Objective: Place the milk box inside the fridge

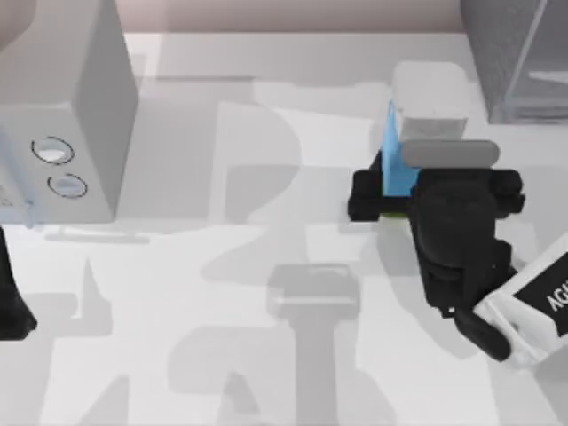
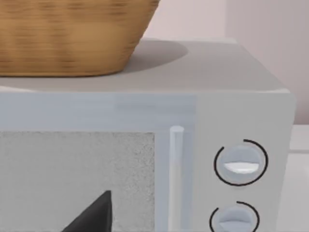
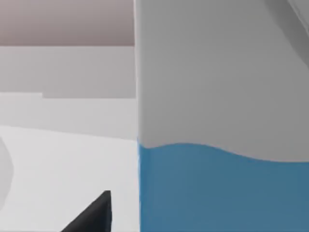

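Observation:
The milk box [image 1: 397,164], white on top and blue below with a green strip at its base, stands upright right of the table's middle. My right gripper [image 1: 437,193] straddles it from the near side, jaws open, with black fingers [image 1: 364,197] on either side. The right wrist view has the milk box [image 3: 217,145] very close, and a gap separates it from one dark fingertip [image 3: 91,215]. The fridge [image 1: 515,53], dark speckled grey with a pale frame, stands at the far right corner behind the box. My left gripper [image 1: 11,311] is parked at the left edge, open.
A plain grey box with two round dials [image 1: 62,115] stands at the far left; the left wrist view faces its front [image 2: 241,164] and a woven basket [image 2: 72,34] on top of it. Bare table lies between the two arms.

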`<state>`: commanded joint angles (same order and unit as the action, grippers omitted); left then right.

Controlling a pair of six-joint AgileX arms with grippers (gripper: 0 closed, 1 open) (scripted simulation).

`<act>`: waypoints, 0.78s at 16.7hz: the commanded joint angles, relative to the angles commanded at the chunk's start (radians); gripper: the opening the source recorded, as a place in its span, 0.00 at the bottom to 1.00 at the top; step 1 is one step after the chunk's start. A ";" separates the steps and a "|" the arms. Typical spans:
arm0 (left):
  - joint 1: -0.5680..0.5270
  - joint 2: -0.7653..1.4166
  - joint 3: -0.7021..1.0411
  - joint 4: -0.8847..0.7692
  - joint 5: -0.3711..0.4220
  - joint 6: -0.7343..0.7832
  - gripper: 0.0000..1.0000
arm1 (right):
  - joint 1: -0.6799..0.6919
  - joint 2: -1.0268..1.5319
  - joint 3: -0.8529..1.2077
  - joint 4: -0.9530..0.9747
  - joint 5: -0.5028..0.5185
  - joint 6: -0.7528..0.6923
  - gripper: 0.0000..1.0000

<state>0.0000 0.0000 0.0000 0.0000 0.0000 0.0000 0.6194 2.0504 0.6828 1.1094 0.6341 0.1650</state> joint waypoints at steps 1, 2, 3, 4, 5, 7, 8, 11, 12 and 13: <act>0.000 0.000 0.000 0.000 0.000 0.000 1.00 | 0.000 0.000 0.000 0.000 0.000 0.000 1.00; 0.000 0.000 0.000 0.000 0.000 0.000 1.00 | 0.000 0.000 0.000 0.000 0.000 0.000 1.00; 0.000 0.000 0.000 0.000 0.000 0.000 1.00 | 0.000 0.000 0.000 0.000 0.000 0.000 1.00; 0.000 0.000 0.000 0.000 0.000 0.000 1.00 | -0.005 -0.002 -0.004 -0.003 -0.002 -0.001 1.00; 0.000 0.000 0.000 0.000 0.000 0.000 1.00 | -0.006 -0.001 -0.001 -0.003 -0.004 -0.001 1.00; 0.000 0.000 0.000 0.000 0.000 0.000 1.00 | -0.018 0.020 0.030 -0.008 -0.017 -0.005 1.00; 0.000 0.000 0.000 0.000 0.000 0.000 1.00 | -0.028 0.036 0.054 -0.013 -0.027 -0.009 1.00; 0.000 0.000 0.000 0.000 0.000 0.000 1.00 | -0.062 0.092 0.132 -0.029 -0.058 -0.019 1.00; 0.000 0.000 0.000 0.000 0.000 0.000 1.00 | -0.071 0.108 0.154 -0.033 -0.067 -0.022 1.00; 0.000 0.000 0.000 0.000 0.000 0.000 1.00 | -0.078 0.119 0.170 -0.037 -0.074 -0.024 1.00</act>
<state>0.0000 0.0000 0.0000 0.0000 0.0000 0.0000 0.5414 2.1694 0.8526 1.0727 0.5602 0.1412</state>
